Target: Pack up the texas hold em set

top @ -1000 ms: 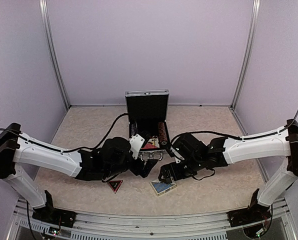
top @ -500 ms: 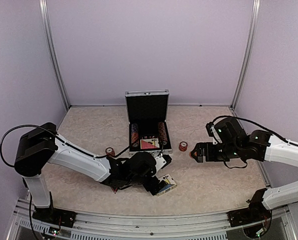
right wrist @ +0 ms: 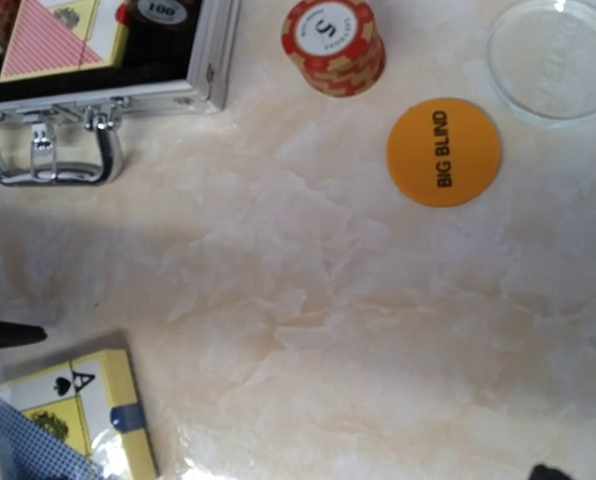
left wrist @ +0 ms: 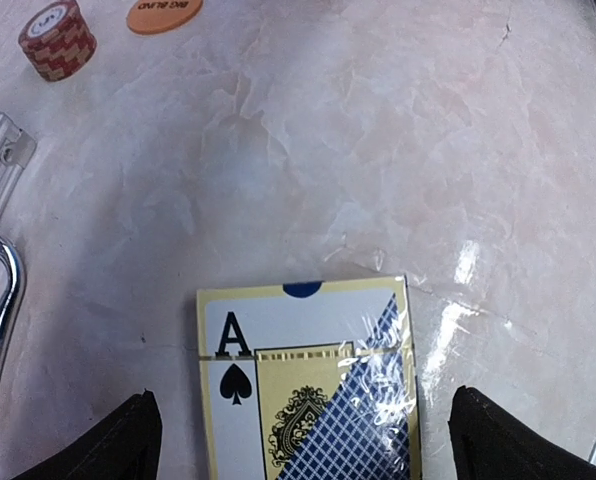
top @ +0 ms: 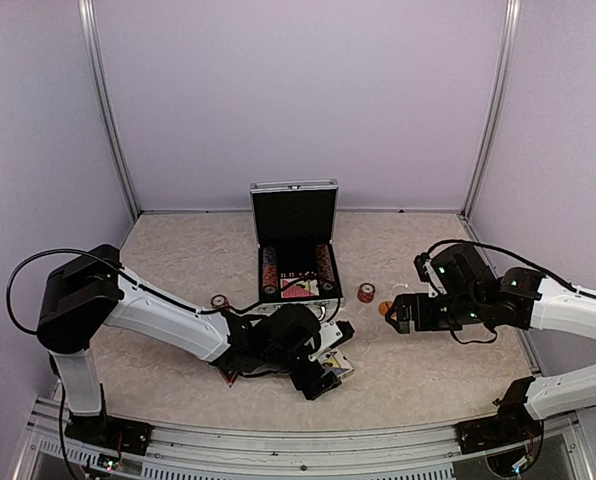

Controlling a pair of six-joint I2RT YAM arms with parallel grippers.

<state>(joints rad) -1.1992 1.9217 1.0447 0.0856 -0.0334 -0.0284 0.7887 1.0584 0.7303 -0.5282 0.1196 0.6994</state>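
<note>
Where the table lies nearest the arm bases, the left gripper [left wrist: 302, 395] hangs low, its fingers [left wrist: 98, 450] spread wide on either side of the blue card deck [left wrist: 308, 380], which lies clear of both. Farther out, the right gripper [top: 393, 312] stands open near the orange BIG BLIND button [right wrist: 444, 152], with a chip stack [right wrist: 333, 45] and what looks like a clear round lid [right wrist: 553, 60] close by. Beyond, the silver case [top: 294, 215] sits open, lid upright, with chips and a red deck inside.
</note>
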